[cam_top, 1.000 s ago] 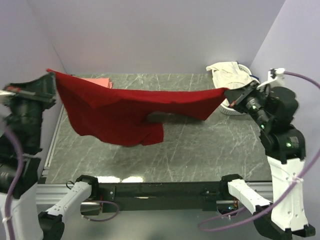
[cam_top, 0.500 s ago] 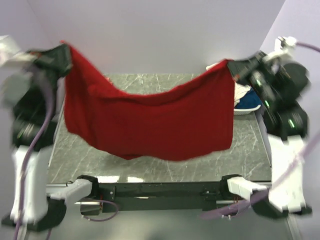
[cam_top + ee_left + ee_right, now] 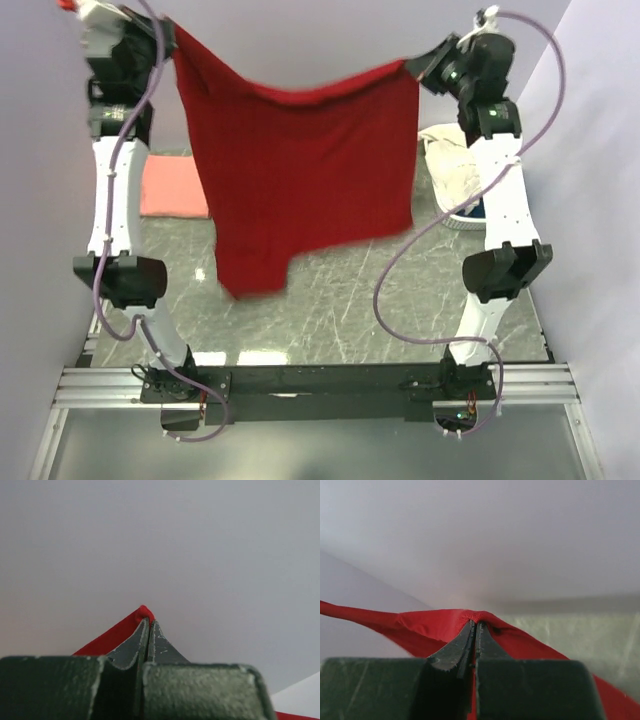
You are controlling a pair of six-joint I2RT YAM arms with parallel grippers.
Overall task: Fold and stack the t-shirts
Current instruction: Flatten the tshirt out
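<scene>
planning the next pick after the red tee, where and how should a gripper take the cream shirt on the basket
Probably pinch a raised fold at the top of the cream shirt, coming straight down from above. It lies crumpled in a heap over the basket, with no flat edge or corner showing, and a low approach from the side would likely meet the basket's rim first.

Both arms (image 3: 108, 200) have white links, black joints (image 3: 512, 268) and looping purple cables (image 3: 380, 290).
</scene>
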